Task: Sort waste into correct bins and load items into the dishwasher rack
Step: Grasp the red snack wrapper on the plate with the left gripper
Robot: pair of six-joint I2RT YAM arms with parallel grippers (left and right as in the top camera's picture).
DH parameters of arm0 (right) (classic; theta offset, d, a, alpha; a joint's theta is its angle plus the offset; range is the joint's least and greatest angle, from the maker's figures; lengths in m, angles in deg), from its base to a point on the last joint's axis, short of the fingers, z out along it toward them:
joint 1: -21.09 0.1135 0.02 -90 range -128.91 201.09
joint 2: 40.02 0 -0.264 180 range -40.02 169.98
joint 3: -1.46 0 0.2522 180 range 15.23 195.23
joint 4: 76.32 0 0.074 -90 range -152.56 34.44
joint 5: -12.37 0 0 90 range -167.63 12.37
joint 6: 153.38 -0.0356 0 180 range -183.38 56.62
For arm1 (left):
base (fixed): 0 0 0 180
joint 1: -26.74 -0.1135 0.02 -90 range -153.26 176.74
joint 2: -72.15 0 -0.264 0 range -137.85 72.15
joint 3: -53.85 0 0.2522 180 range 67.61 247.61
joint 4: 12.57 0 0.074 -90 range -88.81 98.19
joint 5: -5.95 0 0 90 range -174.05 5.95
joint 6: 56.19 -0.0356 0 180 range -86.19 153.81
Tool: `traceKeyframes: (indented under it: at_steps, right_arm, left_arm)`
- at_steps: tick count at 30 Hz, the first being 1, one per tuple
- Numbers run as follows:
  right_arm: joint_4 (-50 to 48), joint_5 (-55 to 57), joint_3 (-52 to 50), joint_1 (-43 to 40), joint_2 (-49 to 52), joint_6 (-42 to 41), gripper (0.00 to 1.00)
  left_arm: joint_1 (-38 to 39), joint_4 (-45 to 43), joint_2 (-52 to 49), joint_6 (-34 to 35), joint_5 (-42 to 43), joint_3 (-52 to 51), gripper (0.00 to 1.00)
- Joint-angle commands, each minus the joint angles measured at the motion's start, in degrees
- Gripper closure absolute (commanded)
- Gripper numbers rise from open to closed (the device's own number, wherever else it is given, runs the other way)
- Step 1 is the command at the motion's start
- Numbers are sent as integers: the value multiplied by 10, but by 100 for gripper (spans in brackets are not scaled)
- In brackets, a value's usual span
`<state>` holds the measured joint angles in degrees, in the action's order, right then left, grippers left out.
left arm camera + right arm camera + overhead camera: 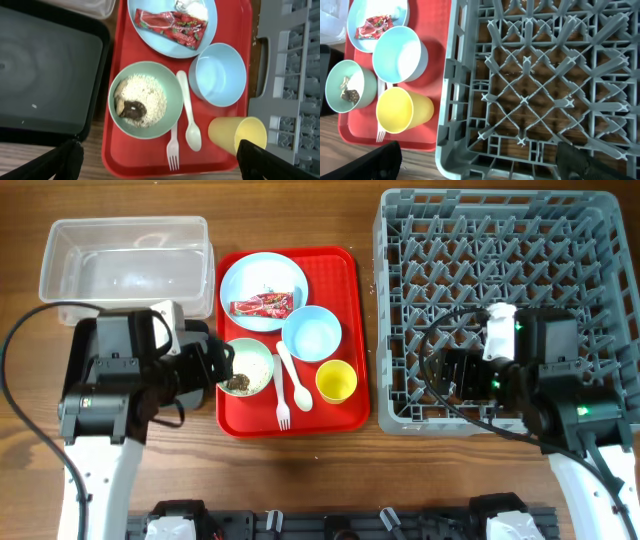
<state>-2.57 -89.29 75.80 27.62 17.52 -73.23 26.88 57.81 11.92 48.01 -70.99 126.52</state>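
Note:
On the red tray point(340, 280), a light blue plate point(250, 280) holds the red-and-white wrapper point(262, 305). A light blue bowl point(311, 333), a yellow cup point(336, 381), a white spoon point(293, 375) and a fork point(281, 402) lie beside it. The pale green bowl point(255, 360) holds crumbly scraps point(140, 100). My left gripper point(159, 149) is open above the tray's left edge, next to the green bowl. My right gripper point(479, 150) is open and empty over the near-left corner of the grey rack point(500, 240).
The clear tub point(125, 255) stands at the back left. The black tray point(45, 75) lies left of the red tray, under my left arm in the overhead view. The rack fills the right side, close against the red tray.

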Motion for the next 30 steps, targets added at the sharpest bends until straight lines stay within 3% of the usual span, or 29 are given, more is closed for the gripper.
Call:
traceKeyframes:
  at_steps: [1, 3, 7, 8, 12, 17, 25, 27, 29, 30]
  right_arm:
    - [-11, 17, 7, -2, 0, -6, 0]
    - [-21, 17, 7, -2, 0, -7, 0]
    - [-22, 17, 7, -2, 0, -7, 0]
    - [-21, 17, 7, -2, 0, -7, 0]
    - [-21, 17, 7, -2, 0, -8, 0]
    - [-16, 17, 7, -2, 0, -8, 0]
    - [-7, 17, 7, -2, 0, -7, 0]
    - [-7, 17, 7, -2, 0, -7, 0]
    - [-8, 17, 7, -2, 0, -7, 0]
    - [-8, 17, 7, -2, 0, -7, 0]
  left_arm:
    - [17, -47, -78, 10, -6, 45, 1]
    - [48, -88, -133, 10, -49, 82, 1]
    - [115, -206, -259, -95, -122, 143, 0]
    - [122, -244, -288, -95, -136, 144, 0]
    - [132, -340, -379, -169, -129, 144, 0]
    - [147, -353, -471, -319, -125, 144, 0]
    - [146, -355, -552, -320, -125, 144, 2]
    - [146, -354, -563, -320, -125, 144, 11]
    - [146, -341, -565, -318, -125, 144, 39]
    - [146, -337, -565, -318, -125, 144, 63]
